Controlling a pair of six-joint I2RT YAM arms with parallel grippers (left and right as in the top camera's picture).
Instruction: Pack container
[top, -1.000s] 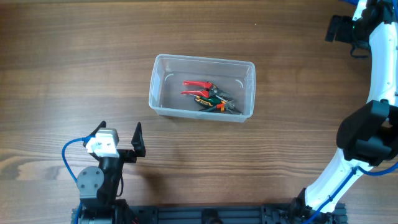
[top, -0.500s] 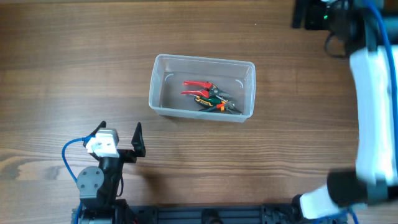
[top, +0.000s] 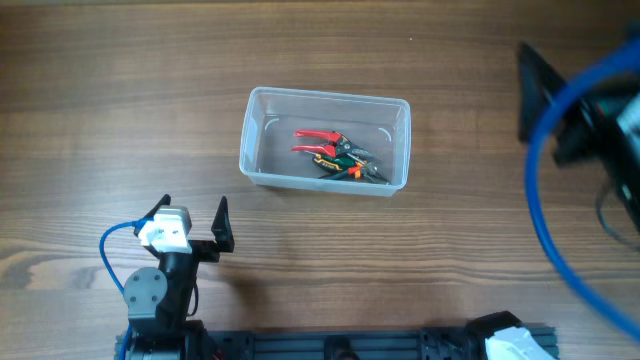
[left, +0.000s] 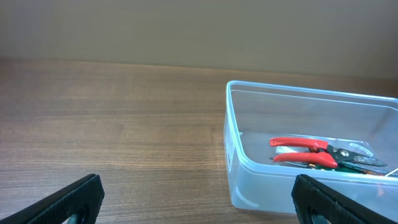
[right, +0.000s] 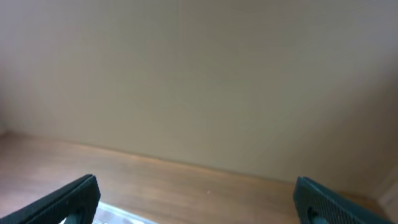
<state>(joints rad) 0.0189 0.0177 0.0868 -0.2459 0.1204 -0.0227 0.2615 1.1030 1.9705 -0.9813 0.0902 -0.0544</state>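
Note:
The container (top: 330, 96) is a clear plastic tub at the table's middle. It holds red-handled pliers (top: 318, 141) and a green and orange hand tool (top: 352, 167). My left gripper (top: 192, 222) is open and empty, near the front edge, to the left and in front of the container. The left wrist view shows the container (left: 235, 155) with the red-handled pliers (left: 300, 147) ahead and to the right of the left gripper (left: 199, 202). My right gripper (right: 196, 199) is open and empty, raised high. In the overhead view the right arm (top: 570, 120) is a blurred shape at the right.
The blue cable (top: 545, 210) of the right arm loops across the right side of the overhead view. A sliver of the container's rim (right: 121, 214) shows at the bottom of the right wrist view, with a plain wall behind the table.
The right arm has swung from the far right corner up and toward the overhead camera, and is now large and blurred. The left arm and the container have not moved.

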